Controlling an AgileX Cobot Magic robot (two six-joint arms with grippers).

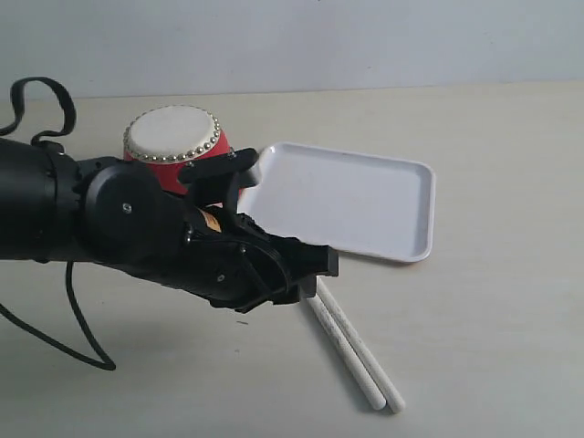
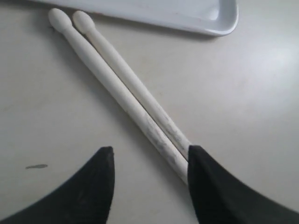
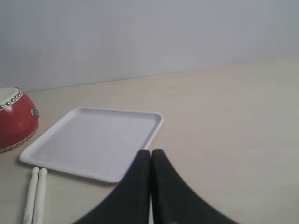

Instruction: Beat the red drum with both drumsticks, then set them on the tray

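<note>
The red drum with its cream skin stands at the back left, partly behind my left arm. Beside it lies the white tray, with nothing on it. Both drumsticks rest side by side on the table in front of the tray. In the left wrist view the drumsticks point their rounded tips at the tray. My left gripper hangs open just above them, one finger over their shafts, holding nothing. My right gripper is shut and empty, out of the exterior view, facing the tray, the drum and the drumsticks.
A black cable loops from the left arm over the table's front left. A pale wall closes the back of the beige table.
</note>
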